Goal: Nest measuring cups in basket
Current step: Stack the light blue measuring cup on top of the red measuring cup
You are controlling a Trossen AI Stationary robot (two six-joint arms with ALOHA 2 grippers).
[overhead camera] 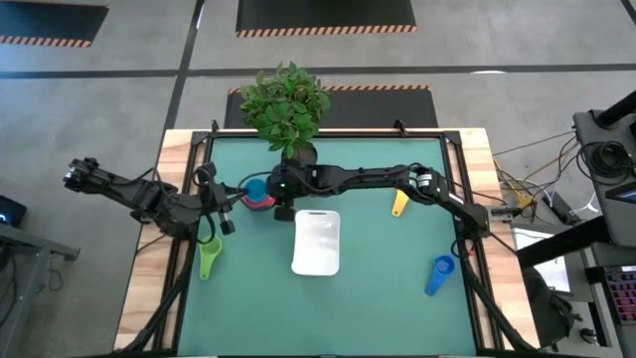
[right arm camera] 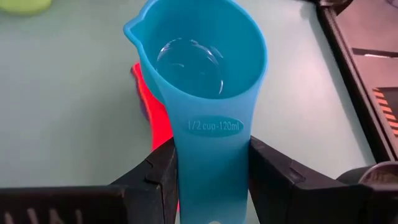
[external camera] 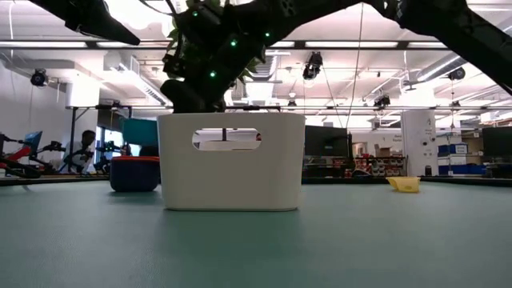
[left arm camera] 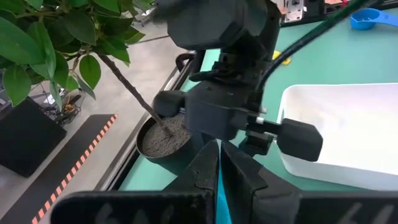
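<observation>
My right gripper (right arm camera: 211,155) reaches across the table from the right to a spot in front of the plant pot (overhead camera: 298,154) and is shut on the teal measuring cup (right arm camera: 205,62). Under the teal cup is a red cup (right arm camera: 155,112) sitting in a dark purple cup (external camera: 134,178). The white basket (overhead camera: 318,242) stands on its base just near of my right gripper. A green cup (overhead camera: 209,261), a yellow cup (overhead camera: 399,204) and a blue cup (overhead camera: 438,273) lie apart on the mat. The orange cup is out of view. My left gripper (overhead camera: 227,217) waits, shut, left of the stack. My right gripper pinches the teal cup's flat handle (right arm camera: 211,134) between its two fingers (right arm camera: 158,171), one on each long edge. It comes from the table's right, the fingers along the handle. The bowl stays upright, mouth up, over the red cup; whether it rests in that cup, I cannot tell.
The plant pot with its leafy plant (overhead camera: 286,99) stands at the far edge, right behind the stack. The basket's tall wall (external camera: 232,160) rises close beside the cups. Open mat lies near of the basket and between the basket and the blue cup.
</observation>
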